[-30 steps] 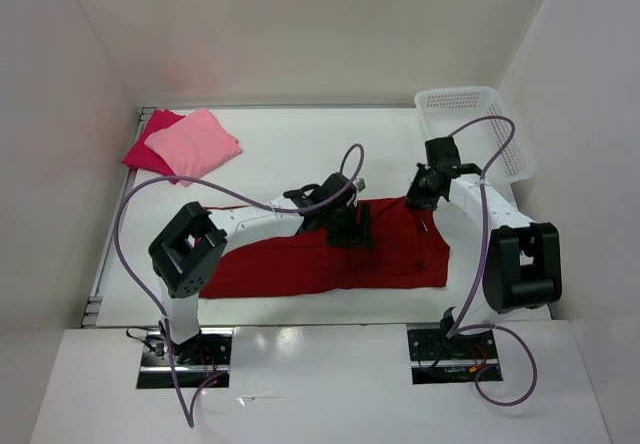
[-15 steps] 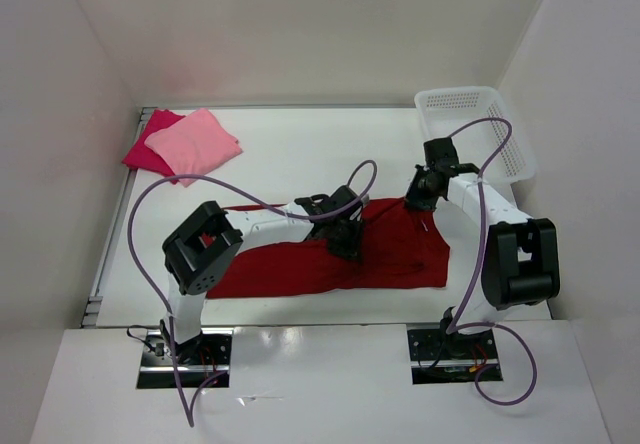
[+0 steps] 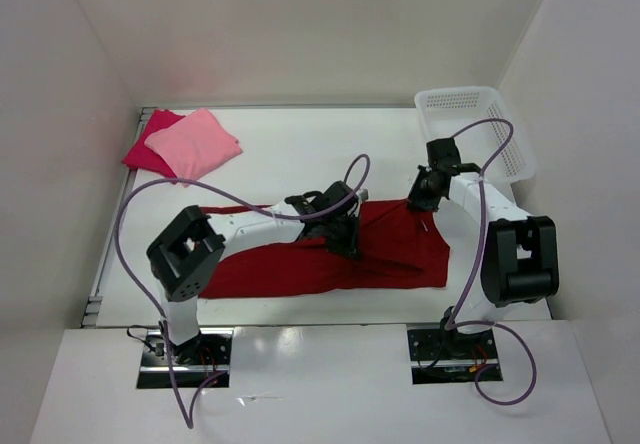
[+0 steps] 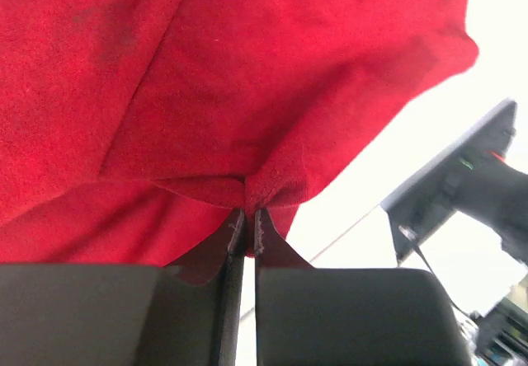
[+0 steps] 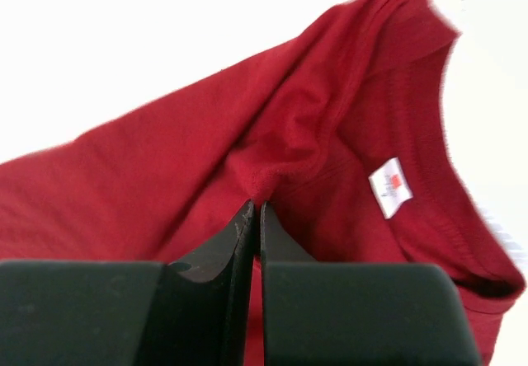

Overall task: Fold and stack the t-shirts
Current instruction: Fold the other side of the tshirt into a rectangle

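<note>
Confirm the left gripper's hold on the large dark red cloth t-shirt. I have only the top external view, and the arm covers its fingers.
Observer: In the left wrist view, the left gripper is shut on a small raised fold of the large dark red cloth t-shirt.
Operator: Check the right gripper too.
Observer: The right wrist view shows the right gripper pinching a ridge of the same shirt, jaws nearly together.
Operator: Tell me which end of the shirt that is.
Observer: The neck end. A small white sewn-in label shows inside the collar, just right of the pinch.
</note>
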### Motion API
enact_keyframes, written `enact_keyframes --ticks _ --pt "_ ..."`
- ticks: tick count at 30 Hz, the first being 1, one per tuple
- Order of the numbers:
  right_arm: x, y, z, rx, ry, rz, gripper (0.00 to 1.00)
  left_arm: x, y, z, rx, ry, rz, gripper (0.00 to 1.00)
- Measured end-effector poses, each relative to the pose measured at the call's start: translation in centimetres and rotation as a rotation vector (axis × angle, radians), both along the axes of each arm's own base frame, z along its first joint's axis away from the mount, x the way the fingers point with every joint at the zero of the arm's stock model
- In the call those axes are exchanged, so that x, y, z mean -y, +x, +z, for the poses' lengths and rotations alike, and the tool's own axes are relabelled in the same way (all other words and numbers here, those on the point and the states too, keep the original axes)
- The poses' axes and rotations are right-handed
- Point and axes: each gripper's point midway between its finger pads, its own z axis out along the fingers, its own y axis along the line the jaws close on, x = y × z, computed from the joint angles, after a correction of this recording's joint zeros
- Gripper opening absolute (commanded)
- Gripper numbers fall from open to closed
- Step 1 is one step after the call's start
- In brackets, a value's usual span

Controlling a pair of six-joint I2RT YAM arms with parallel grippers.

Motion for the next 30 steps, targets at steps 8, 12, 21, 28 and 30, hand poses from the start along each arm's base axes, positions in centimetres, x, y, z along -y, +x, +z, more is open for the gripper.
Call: enact_keyframes --ticks 8,12,21,28,30 --pt "2.0 -0.6 -0.5 -0.030 -0.049 -0.031 0.12 -2.4 -2.7 3.8 -0.049 -0.116 -0.014 0.14" --pt "2.4 -1.3 -1.8 -0.078 -0.070 -0.027 0.32 -4.0 -3.8 1.8 -0.129 -0.105 -0.015 0.54" --pt "2.4 -1.7 -2.6 -0.109 -0.070 -0.017 0.49 -5.5 -4.0 0.9 -0.189 -0.102 -0.003 0.86" --pt "2.1 -2.4 -2.2 -0.123 -0.053 -0.017 0.35 -9.6 2.3 5.3 -0.061 -0.193 0.175 0.77" --pt "2.3 -2.5 -1.9 -0.118 -0.060 -0.027 0.30 -12.5 5.1 5.5 -0.023 -0.198 0.275 0.76"
